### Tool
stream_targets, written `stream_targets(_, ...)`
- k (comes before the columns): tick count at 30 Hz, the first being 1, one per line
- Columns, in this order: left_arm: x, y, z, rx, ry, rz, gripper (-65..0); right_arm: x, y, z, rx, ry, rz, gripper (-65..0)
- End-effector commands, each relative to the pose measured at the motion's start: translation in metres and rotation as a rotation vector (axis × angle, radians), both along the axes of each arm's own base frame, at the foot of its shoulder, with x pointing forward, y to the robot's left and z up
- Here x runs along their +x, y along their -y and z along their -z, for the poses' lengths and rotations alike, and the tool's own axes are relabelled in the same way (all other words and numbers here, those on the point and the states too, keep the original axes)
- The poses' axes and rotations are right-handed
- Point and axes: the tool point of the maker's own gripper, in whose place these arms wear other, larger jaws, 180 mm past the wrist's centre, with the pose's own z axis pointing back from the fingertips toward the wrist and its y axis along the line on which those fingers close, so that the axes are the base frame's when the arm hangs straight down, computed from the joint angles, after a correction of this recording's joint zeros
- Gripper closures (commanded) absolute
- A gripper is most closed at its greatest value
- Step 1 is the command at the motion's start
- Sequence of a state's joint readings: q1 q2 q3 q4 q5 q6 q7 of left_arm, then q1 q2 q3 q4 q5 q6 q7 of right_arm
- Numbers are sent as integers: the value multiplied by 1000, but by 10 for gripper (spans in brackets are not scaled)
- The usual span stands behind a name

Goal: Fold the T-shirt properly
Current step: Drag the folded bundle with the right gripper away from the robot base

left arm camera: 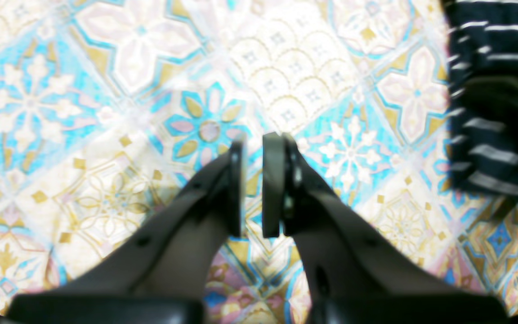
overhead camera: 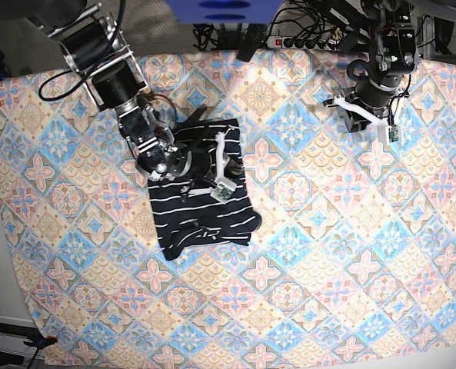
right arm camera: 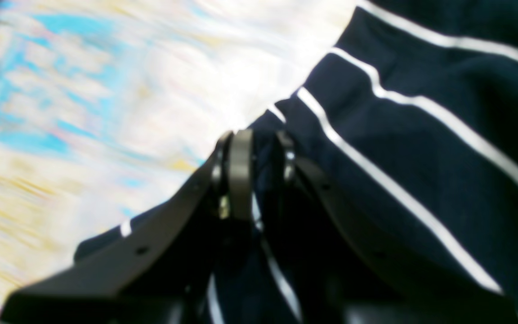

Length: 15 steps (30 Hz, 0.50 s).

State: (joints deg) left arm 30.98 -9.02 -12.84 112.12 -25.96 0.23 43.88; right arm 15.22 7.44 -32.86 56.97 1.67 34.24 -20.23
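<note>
**Robot body: black two-arm rig, matte grippers**

Left gripper [left arm camera: 252, 184]: two matte black fingers, each tapering up from a wide black base; flat dark grey pads [left arm camera: 271, 184] bolted on the inner faces, with small screw holes along the finger backs.

Right gripper [right arm camera: 259, 173]: same build, black fingers with round-ended grey pads and screw heads at the pad mounts.

Base view: both arms [overhead camera: 116, 73] black with cylindrical silver-ribbed joint housings and looping black cables. By each wrist, a white bracket [overhead camera: 222, 165] carries a small camera board.
</note>
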Motion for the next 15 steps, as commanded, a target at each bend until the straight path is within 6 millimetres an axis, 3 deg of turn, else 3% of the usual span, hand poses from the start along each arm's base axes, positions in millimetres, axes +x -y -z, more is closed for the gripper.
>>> stream_targets(1,6,-1,-10,5,40,0,-55,21,14,-10,-30,46,29,-85)
stream_targets(7,6,0,-10,4,39,2,-55,48,60,-21,-78,88,95,-86)
stream_targets(15,0,0,-6,4,23,3,-54,66,87,-33,-124,128,112,-86)
